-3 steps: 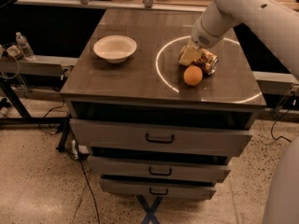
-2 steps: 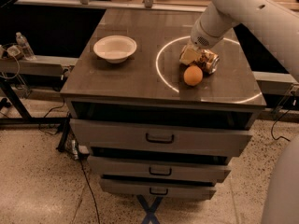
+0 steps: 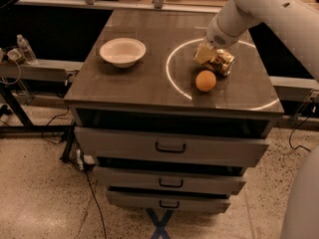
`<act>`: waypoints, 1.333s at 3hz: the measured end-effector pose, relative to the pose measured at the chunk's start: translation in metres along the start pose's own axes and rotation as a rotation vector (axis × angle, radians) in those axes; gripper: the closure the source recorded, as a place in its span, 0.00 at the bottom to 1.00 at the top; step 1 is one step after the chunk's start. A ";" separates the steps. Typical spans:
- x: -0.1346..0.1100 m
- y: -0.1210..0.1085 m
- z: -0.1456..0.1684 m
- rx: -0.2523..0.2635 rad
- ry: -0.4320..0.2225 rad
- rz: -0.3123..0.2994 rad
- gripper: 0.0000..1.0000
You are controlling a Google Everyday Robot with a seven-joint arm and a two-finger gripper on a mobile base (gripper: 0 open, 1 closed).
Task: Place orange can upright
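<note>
The orange can [image 3: 222,62], shiny gold and brown, lies tilted on its side on the dark table top [image 3: 149,83], at the right, inside a white ring of light. My gripper [image 3: 204,54] comes down from the upper right on the white arm [image 3: 259,6] and is right at the can's left end, touching or very close to it. A round orange fruit [image 3: 206,80] sits just in front of the can, close to it.
A white bowl [image 3: 122,51] stands at the table's left. Below the top are several drawers [image 3: 170,147]. A water bottle [image 3: 25,49] stands on a side rail at the far left. Cables lie on the floor.
</note>
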State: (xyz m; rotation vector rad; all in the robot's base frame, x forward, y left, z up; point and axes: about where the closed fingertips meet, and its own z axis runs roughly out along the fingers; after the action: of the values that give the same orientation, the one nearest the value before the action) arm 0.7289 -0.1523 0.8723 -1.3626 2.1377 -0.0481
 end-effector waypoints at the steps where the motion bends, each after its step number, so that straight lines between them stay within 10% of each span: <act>1: -0.017 -0.032 -0.030 0.062 -0.151 0.069 1.00; 4: -0.005 -0.093 -0.094 0.140 -0.750 0.357 1.00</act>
State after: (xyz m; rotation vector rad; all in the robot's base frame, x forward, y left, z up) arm 0.7588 -0.2185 0.9829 -0.7290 1.6517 0.3872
